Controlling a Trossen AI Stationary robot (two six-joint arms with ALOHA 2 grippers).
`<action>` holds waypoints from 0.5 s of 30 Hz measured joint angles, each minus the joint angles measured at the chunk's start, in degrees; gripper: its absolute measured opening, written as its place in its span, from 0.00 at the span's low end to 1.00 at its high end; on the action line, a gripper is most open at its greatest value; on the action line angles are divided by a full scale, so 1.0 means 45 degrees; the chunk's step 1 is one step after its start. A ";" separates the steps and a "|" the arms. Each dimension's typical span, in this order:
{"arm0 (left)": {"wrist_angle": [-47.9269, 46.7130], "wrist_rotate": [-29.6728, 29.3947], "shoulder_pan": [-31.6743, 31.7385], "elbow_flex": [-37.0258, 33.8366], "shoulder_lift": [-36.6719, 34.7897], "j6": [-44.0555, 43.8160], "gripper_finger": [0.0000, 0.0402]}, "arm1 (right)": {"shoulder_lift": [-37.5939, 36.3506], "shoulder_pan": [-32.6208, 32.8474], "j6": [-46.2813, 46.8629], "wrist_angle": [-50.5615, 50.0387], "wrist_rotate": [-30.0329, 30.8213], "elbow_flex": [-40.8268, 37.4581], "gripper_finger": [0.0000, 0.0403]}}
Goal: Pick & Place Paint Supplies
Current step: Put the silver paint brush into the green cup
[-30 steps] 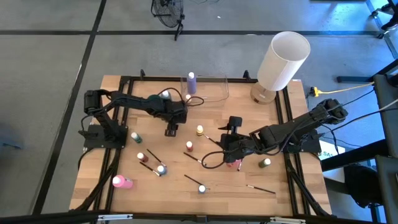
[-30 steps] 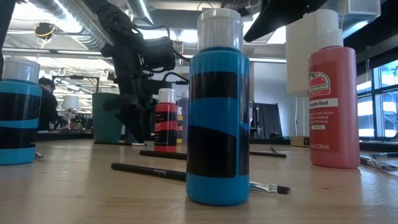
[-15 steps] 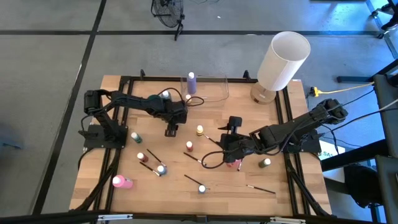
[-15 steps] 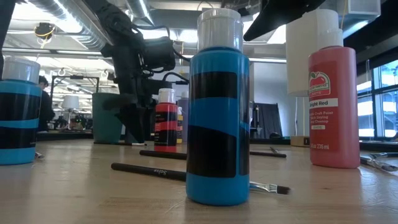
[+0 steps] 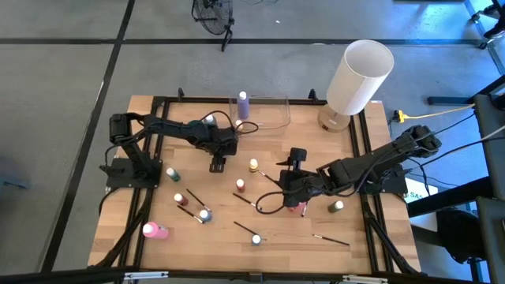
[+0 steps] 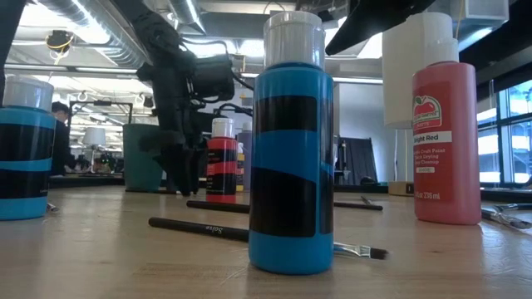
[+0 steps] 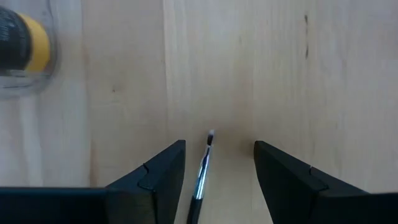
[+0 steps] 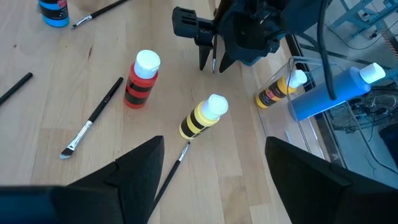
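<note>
With a thin paintbrush (image 7: 200,180) lying flat and unheld between its part-open fingers, the left gripper (image 5: 218,165) hangs over the wooden table (image 5: 158,197) near the clear container (image 5: 272,114); the right gripper (image 5: 293,158) waits wide open mid-table

table (image 5: 316,150): pale wood, planked, smooth matt grain
container (image 5: 268,114): clear glossy plastic at the table's 12 o'clock edge
blue bottle (image 6: 291,166): glossy plastic, pale smooth cap
red bottle (image 6: 446,141): glossy plastic, paper-like label
paintbrush (image 6: 216,230): dark matt handle, printed lettering
left gripper (image 7: 214,180): matt black plastic fingers
white cylinder (image 5: 359,75): smooth matt white
</note>
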 joint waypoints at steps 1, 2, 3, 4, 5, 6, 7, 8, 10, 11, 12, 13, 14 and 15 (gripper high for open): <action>0.0010 -0.0004 0.0000 0.0006 0.0028 0.0003 0.46 | 0.0000 0.0000 0.0000 0.0003 0.0000 0.0000 0.70; 0.0020 -0.0004 0.0000 0.0010 0.0055 0.0048 0.46 | 0.0000 0.0000 0.0000 0.0001 0.0000 0.0000 0.70; 0.0024 -0.0004 0.0000 0.0015 0.0071 0.0129 0.46 | 0.0000 0.0000 0.0000 0.0000 0.0000 0.0000 0.70; 0.0024 -0.0004 0.0000 0.0015 0.0076 0.0177 0.46 | 0.0000 0.0000 0.0000 0.0000 -0.0007 0.0000 0.70; 0.0024 -0.0002 0.0000 0.0015 0.0080 0.0181 0.46 | 0.0000 0.0000 0.0000 0.0002 -0.0025 0.0000 0.70; 0.0028 -0.0004 0.0008 0.0015 0.0084 0.0187 0.46 | 0.0000 0.0000 0.0000 0.0000 -0.0039 0.0000 0.70; 0.0029 -0.0002 0.0005 0.0015 0.0085 0.0198 0.46 | 0.0000 0.0000 0.0000 0.0000 -0.0039 0.0000 0.70; 0.0029 -0.0001 0.0005 0.0015 0.0085 0.0199 0.46 | 0.0000 0.0000 0.0000 0.0000 -0.0039 0.0000 0.70; 0.0024 -0.0004 0.0000 0.0015 0.0095 0.0160 0.46 | 0.0000 0.0000 0.0000 0.0000 -0.0039 0.0000 0.70; 0.0024 -0.0004 0.0005 0.0015 0.0095 0.0143 0.46 | 0.0000 0.0000 0.0000 0.0000 -0.0040 0.0000 0.70; 0.0024 -0.0004 0.0000 0.0015 0.0099 0.0134 0.46 | 0.0000 0.0000 0.0000 0.0000 -0.0039 0.0000 0.70; 0.0024 -0.0004 0.0000 0.0015 0.0100 0.0130 0.46 | 0.0000 0.0000 0.0000 0.0000 -0.0039 0.0000 0.70; 0.0024 -0.0004 0.0000 0.0015 0.0103 0.0124 0.46 | 0.0000 0.0000 0.0000 0.0000 -0.0041 0.0000 0.70; 0.0023 -0.0004 0.0000 0.0015 0.0105 0.0124 0.46 | 0.0000 0.0000 0.0000 0.0000 -0.0044 0.0000 0.70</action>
